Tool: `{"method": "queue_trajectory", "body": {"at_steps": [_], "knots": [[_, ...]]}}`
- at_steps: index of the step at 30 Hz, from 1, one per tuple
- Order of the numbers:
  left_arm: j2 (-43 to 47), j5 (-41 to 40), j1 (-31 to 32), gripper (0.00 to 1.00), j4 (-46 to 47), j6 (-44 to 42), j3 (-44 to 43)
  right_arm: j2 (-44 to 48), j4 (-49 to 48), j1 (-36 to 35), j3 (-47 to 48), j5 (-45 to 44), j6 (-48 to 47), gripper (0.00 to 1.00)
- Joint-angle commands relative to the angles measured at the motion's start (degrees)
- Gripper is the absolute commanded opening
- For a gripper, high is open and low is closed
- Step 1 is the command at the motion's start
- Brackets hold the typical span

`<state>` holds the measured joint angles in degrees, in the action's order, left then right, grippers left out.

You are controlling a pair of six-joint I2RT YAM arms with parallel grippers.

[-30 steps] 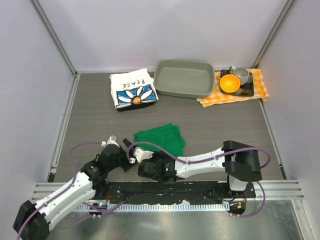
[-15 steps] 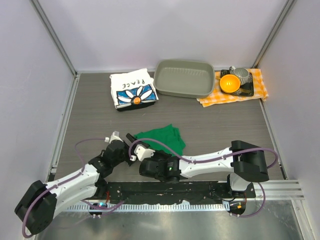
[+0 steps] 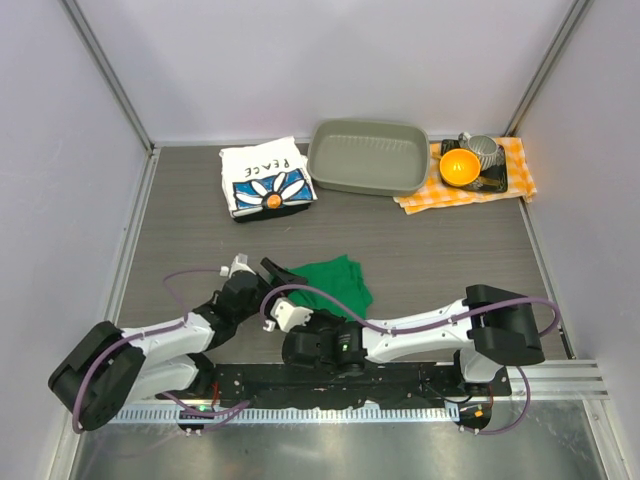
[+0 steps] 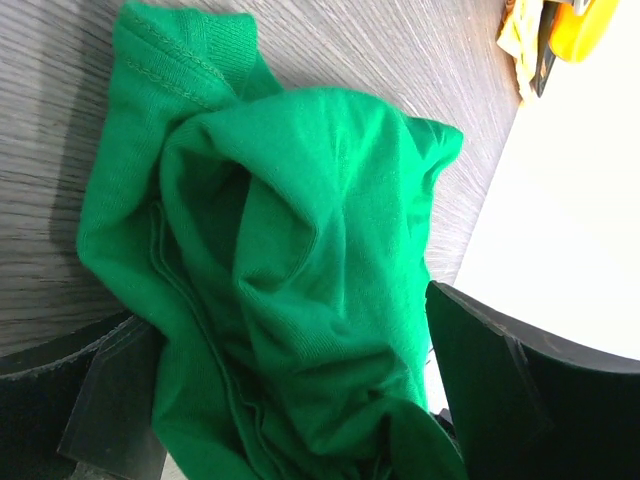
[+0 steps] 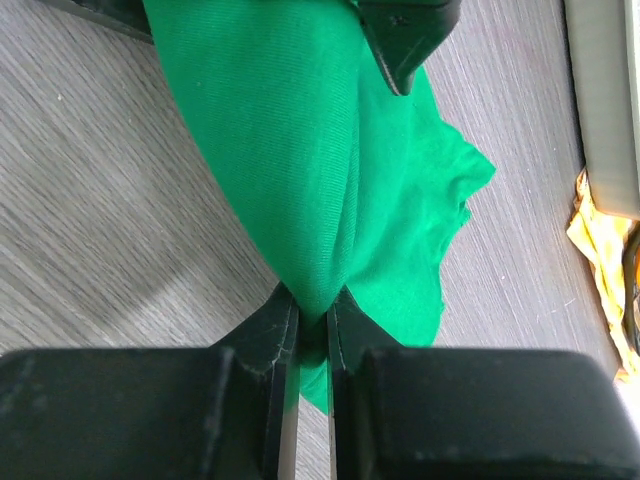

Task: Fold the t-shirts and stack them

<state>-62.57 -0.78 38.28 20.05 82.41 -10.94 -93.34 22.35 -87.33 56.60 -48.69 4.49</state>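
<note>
My right arm stretches low along the near edge of the table (image 3: 420, 250), and its gripper (image 5: 312, 300) is clamped tight on a fold of the green t-shirt (image 3: 335, 283), which lies crumpled at the front middle. My left arm is bent low beside it. Its gripper (image 3: 255, 270) is spread wide with the shirt's near-left edge between the fingers, gripping nothing.

A dark grey, wood-grained counter (image 3: 190, 240) fills the middle. Plain pale lilac walls enclose it: a back wall (image 3: 330, 60) at 12 o'clock and side walls (image 3: 50, 220) at 9 and 3 o'clock. Slim metal posts (image 3: 110, 75) stand in the far corners. At 6 o'clock runs a ribbed aluminium rail (image 3: 580, 380), then what may be a brushed steel sheet (image 3: 400, 450). The light is soft and even.
</note>
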Motion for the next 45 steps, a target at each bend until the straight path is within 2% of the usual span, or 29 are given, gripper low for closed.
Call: {"method": "queue_trajectory", "body": {"at_steps": [1,4,6,7,9,10,11,13,14,15,16,18,22,25,26,29,31,35,39,45], "knots": [[-2.38,0.60,0.04,0.94,4.90,0.29,-0.93,2.20,-1.78,-1.00,-0.17,-1.24,2.45,0.01],[-3.00,2.79,-0.22,0.81,6.48,0.38,-0.66,2.11,-2.04,-1.35,-0.61,-1.15,2.72,0.01],[-3.44,3.32,-0.23,0.68,7.28,0.12,-0.84,2.02,-2.13,-1.35,-0.96,-1.41,2.98,0.01],[-3.79,4.19,-0.31,0.56,8.32,0.03,-0.92,1.93,-2.31,-1.44,-0.96,-1.24,3.07,0.01],[-4.32,4.82,-0.40,0.43,9.12,0.03,-1.01,1.76,-2.57,-1.62,-1.23,-1.15,3.07,0.01],[-4.75,5.25,-0.40,0.26,9.73,0.12,-0.93,1.67,-2.66,-1.62,-1.31,-0.89,3.15,0.01],[-5.45,5.43,-0.49,0.21,10.79,0.03,-0.93,1.50,-2.75,-1.88,-1.32,-0.80,3.42,0.01],[-6.60,6.13,-0.66,0.00,11.67,-0.76,-1.54,1.06,-2.49,-2.23,-1.05,0.25,3.59,0.01],[-8.17,8.14,-1.01,0.00,12.81,-1.37,-2.06,0.79,-2.05,-2.67,-0.79,-0.26,4.29,0.01],[-8.88,9.12,-1.10,0.00,12.56,-1.99,-3.90,0.27,-0.22,-2.84,-0.09,-1.49,5.25,0.36],[-9.67,10.34,-1.19,0.00,11.77,-3.47,-5.22,0.09,1.10,-3.02,0.18,-2.89,8.22,0.54],[-12.05,13.07,-1.37,0.00,7.66,-5.50,-9.95,1.48,4.26,-3.46,-0.08,-7.28,10.88,0.99],[-16.18,15.97,-1.98,0.00,-2.20,-12.52,-18.84,6.84,9.54,-3.37,-1.49,-14.23,20.62,1.00],[-19.34,17.73,-3.47,0.00,-9.03,-18.32,-25.78,10.79,18.05,-3.37,-0.88,-18.71,32.13,1.00],[-20.39,18.43,-4.17,0.00,-11.07,-21.99,-27.89,11.68,20.26,-3.29,-0.70,-19.77,38.77,1.00],[-24.17,19.15,-5.06,0.00,-19.51,-29.20,-39.03,16.60,25.37,-3.37,-2.62,-21.62,46.89,1.00],[-26.71,18.44,-5.67,0.00,-25.11,-32.56,-43.44,20.89,24.77,-3.37,-4.56,-21.45,48.07,1.00],[-30.68,20.81,-8.22,0.00,-28.57,-38.19,-53.45,25.65,24.06,-3.02,-7.99,-20.22,50.08,1.00],[-35.33,24.59,-9.01,0.00,-33.40,-43.55,-62.34,28.12,23.44,-3.02,-10.98,-18.99,53.25,1.00],[-42.90,26.09,-9.72,0.00,-44.02,-53.39,-78.16,29.88,22.30,-3.11,-14.32,-16.71,55.18,1.00]]}}
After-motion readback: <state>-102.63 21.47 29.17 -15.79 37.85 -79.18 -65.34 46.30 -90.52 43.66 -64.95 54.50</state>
